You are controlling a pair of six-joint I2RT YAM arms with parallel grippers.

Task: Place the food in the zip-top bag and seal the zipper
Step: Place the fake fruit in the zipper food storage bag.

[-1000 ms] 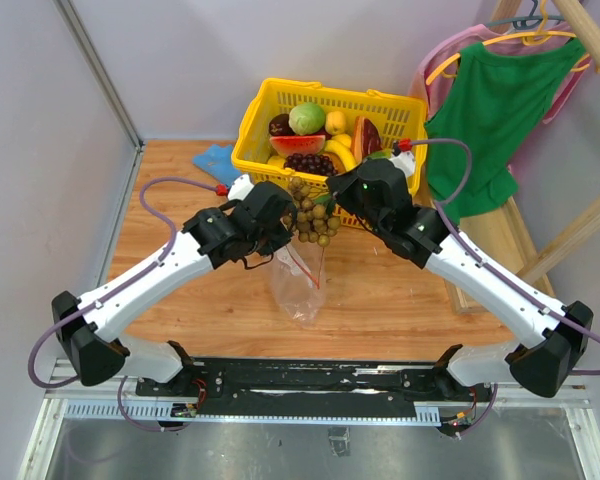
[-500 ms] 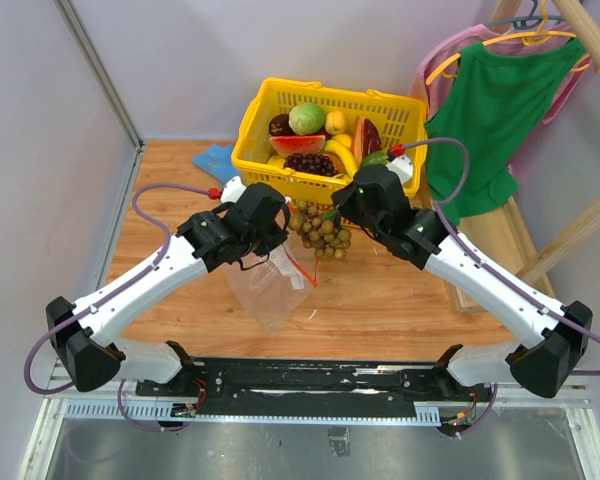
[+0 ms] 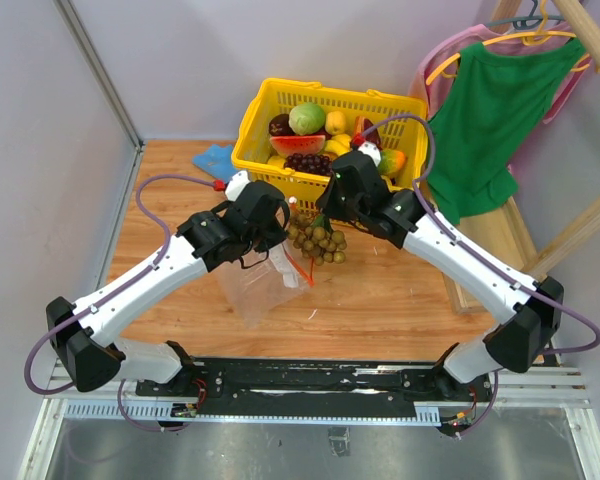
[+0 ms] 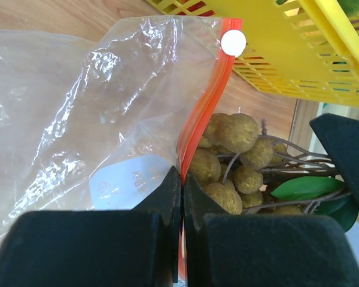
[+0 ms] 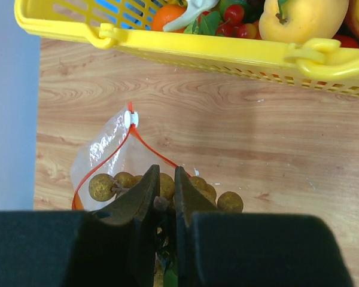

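The clear zip-top bag [image 3: 263,285] hangs open above the wooden table; its orange-red zipper [image 4: 204,104] carries a white slider [image 4: 233,43]. My left gripper [image 4: 182,179] is shut on the zipper strip at the bag's mouth. My right gripper [image 5: 164,185] is shut on the stem of a cluster of small tan-brown balls [image 3: 318,240], holding it at the bag's mouth [image 5: 116,152]. The cluster also shows in the left wrist view [image 4: 233,161], just right of the zipper, with green leaves. More toy fruit lies in the yellow basket [image 3: 325,125], including a banana [image 3: 340,152] and a green fruit [image 3: 306,117].
The yellow basket's near wall [image 5: 227,54] stands just behind the bag. A blue cloth [image 3: 215,160] lies left of the basket. A green garment [image 3: 490,110] hangs at the right on a wooden rack [image 3: 580,225]. Grey walls close the left and back.
My right gripper has swung its wrist round and brought the cluster down to the bag's mouth. My left gripper has held the bag's mouth in place.
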